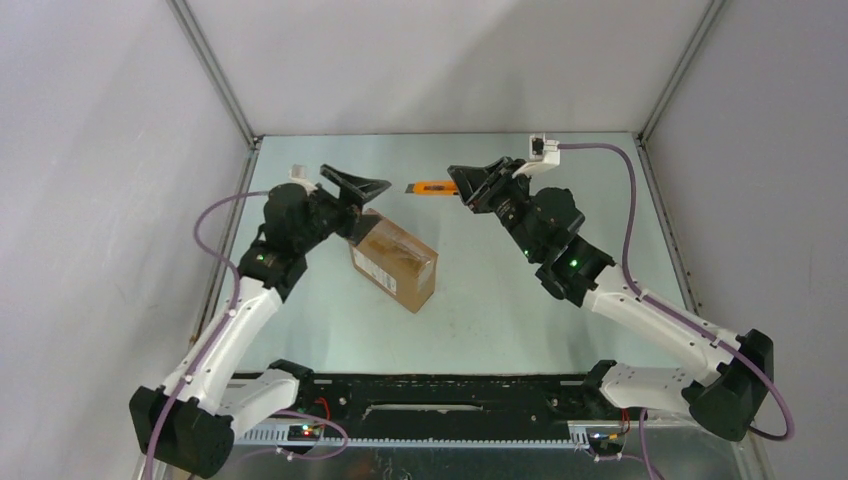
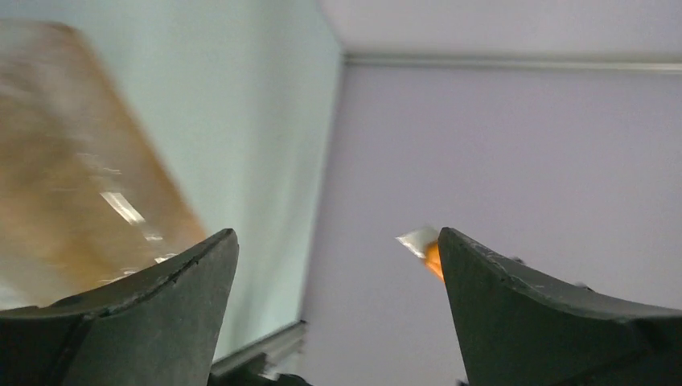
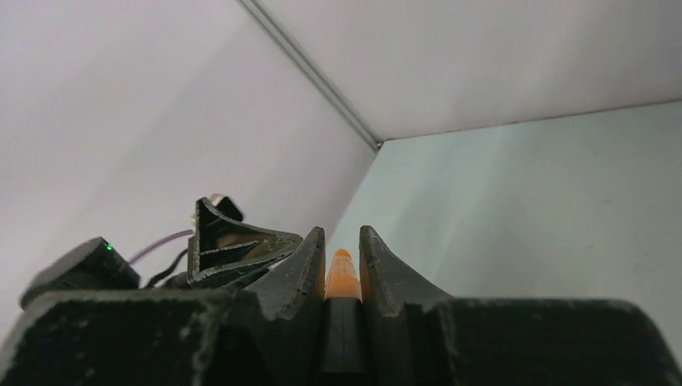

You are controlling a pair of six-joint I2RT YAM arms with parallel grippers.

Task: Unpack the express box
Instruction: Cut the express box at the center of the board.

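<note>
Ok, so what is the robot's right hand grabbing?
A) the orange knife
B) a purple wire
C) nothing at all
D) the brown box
A: the right gripper is shut on the orange knife, which sits pinched between its two fingers, while the brown box lies on the table, apart from that gripper.

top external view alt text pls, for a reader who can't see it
The right hand is shut on an orange-and-black utility knife, its blade end pointing toward the left hand, which is open beside the far corner of a brown express box lying on the pale table.
</note>
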